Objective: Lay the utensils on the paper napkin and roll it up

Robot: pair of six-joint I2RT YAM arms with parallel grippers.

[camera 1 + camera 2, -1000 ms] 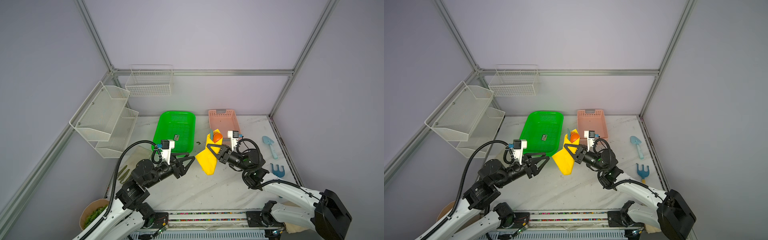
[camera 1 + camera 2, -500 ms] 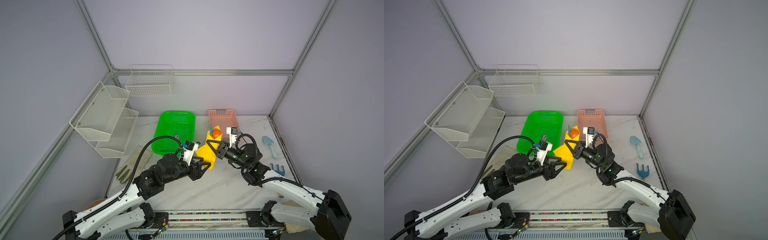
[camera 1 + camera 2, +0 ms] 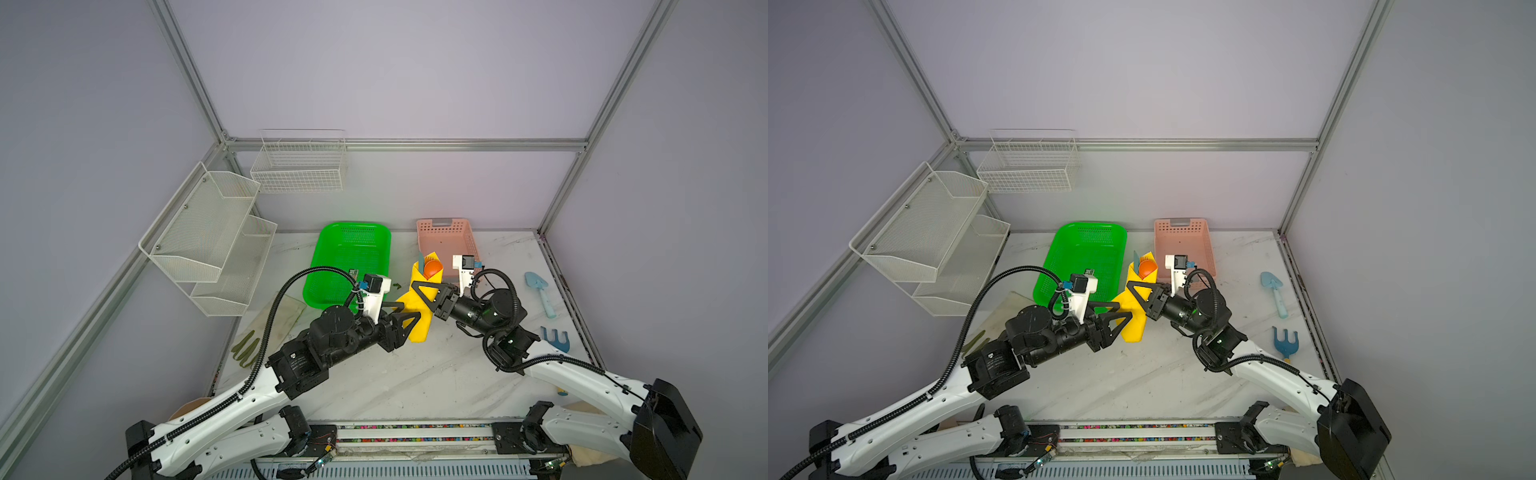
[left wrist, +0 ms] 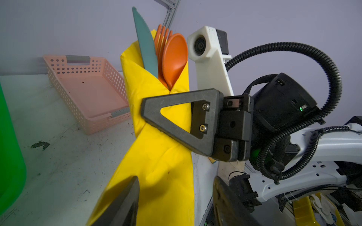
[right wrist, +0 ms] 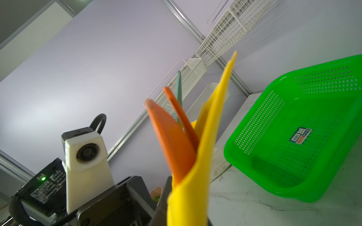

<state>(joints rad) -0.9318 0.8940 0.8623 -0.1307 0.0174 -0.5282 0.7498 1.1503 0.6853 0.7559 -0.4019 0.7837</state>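
**Open left gripper (image 3: 411, 312) arrives at napkin bundle held by right gripper (image 3: 419, 290), just in front of pink basket (image 3: 444, 226)**

In both top views a bright yellow paper napkin (image 3: 420, 328) is held up over the white table (image 3: 415, 382), just in front of the pink basket and off its left front corner. The napkin is wrapped loosely around the utensils (image 3: 432, 268). Their heads stick out of the end nearest the basket: an orange spoon (image 4: 174, 56), an orange fork (image 4: 161, 37) and a teal knife (image 4: 146, 43).

The right gripper is clamped across the middle of the bundle. In the left wrist view one black triangular finger lies flat on the yellow paper, and the other finger is hidden behind it. Below that grip the napkin hangs as a loose tail on the side away from the basket. Whether its lower end reaches the table cannot be told.

The left gripper is open, with one finger on each side of that tail. The left wrist view shows one finger overlapping the paper and a clear gap before the other.

A second ago the left gripper hung just left of the bundle, farther from the pink basket, with hardly a gap between them. Half a second ago it was just beside the paper. The right gripper's hold and the bundle's place by the basket are almost unchanged.
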